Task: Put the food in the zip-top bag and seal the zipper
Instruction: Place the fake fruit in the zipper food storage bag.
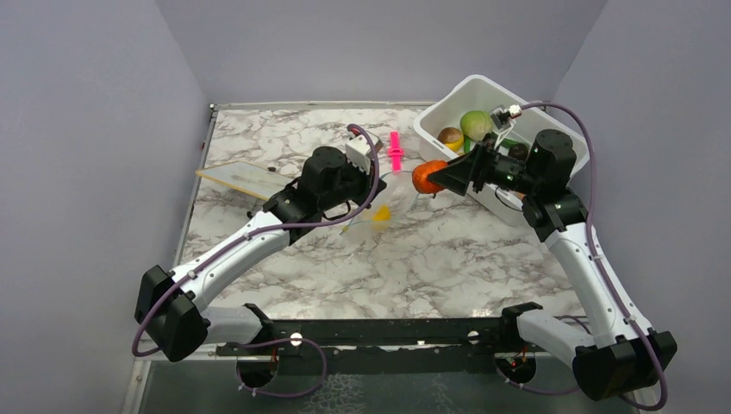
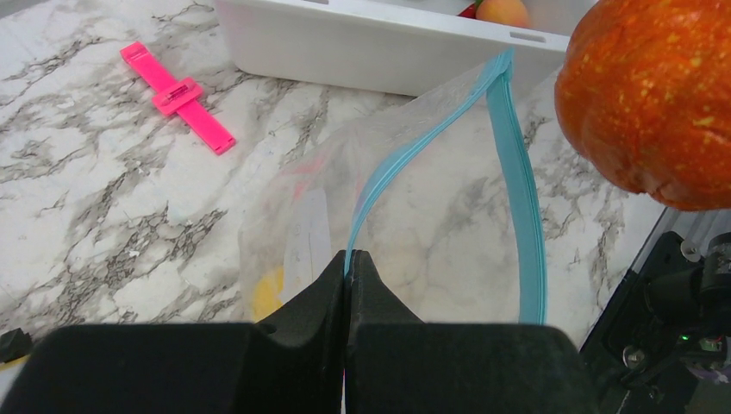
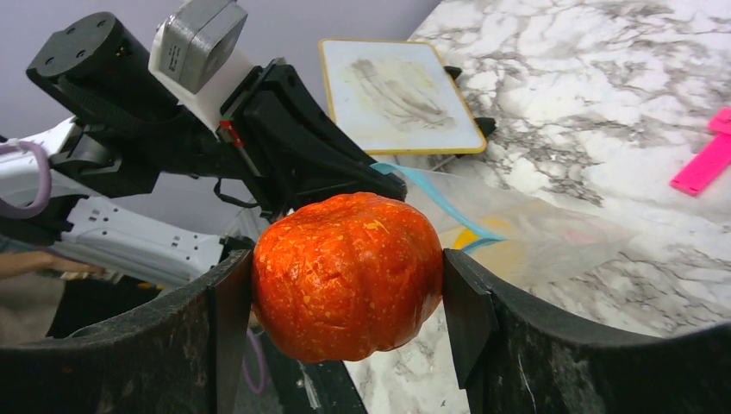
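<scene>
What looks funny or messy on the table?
Nothing is spilled or broken. The left fingers pinch the blue zipper of the clear bag, the right fingers hold an orange pumpkin near it, and the pink clip just lies loose near the white tub.

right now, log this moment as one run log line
left gripper: shut on zipper, zip-top bag mouth open | right gripper: shut on orange pumpkin, near mouth, not yet in bag | zipper: unsealed

L-wrist view: orange pumpkin (image 2: 646, 95) cut off at rt edge, yellow piece (image 2: 269, 297) partly behind left jaws.
</scene>
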### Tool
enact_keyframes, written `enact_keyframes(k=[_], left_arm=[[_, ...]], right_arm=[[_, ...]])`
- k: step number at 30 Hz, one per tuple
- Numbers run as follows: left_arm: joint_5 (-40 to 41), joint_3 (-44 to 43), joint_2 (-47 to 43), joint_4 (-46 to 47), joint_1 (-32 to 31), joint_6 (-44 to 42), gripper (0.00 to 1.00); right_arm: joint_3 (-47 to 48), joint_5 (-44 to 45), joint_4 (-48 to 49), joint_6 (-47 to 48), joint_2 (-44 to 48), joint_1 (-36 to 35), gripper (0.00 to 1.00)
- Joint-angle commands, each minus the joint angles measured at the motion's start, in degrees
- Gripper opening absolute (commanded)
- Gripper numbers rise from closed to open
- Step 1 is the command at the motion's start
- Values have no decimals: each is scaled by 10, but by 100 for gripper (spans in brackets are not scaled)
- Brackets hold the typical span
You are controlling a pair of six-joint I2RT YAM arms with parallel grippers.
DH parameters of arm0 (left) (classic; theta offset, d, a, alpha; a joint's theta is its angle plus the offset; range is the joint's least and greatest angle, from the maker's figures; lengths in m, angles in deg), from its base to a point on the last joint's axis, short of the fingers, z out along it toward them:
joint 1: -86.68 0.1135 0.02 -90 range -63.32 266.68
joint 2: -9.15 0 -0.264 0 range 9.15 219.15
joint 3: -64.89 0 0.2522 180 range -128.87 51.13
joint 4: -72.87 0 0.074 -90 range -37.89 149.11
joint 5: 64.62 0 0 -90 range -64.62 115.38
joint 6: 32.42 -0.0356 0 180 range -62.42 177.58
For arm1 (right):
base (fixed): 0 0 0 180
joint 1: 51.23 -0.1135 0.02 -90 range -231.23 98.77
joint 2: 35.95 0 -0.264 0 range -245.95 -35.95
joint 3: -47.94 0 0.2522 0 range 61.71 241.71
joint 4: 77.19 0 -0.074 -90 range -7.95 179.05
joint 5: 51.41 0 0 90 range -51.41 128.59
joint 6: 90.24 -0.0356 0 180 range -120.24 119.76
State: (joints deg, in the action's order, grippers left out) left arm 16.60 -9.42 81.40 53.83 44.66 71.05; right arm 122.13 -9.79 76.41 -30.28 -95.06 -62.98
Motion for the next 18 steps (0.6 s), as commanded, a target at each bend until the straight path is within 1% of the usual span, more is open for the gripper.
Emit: enact_keyframes(k=[1, 9, 18], left_arm=[[-19, -29, 3, 4, -1, 13, 0], [-39, -39, 10, 8, -1, 26, 0], [-71, -25, 7, 29, -1, 42, 0]], right_arm=[[-23, -64, 78, -45, 5, -4, 40], [-40, -60, 64, -36, -14, -19, 41], [-53, -29, 91, -48, -41, -53, 41]])
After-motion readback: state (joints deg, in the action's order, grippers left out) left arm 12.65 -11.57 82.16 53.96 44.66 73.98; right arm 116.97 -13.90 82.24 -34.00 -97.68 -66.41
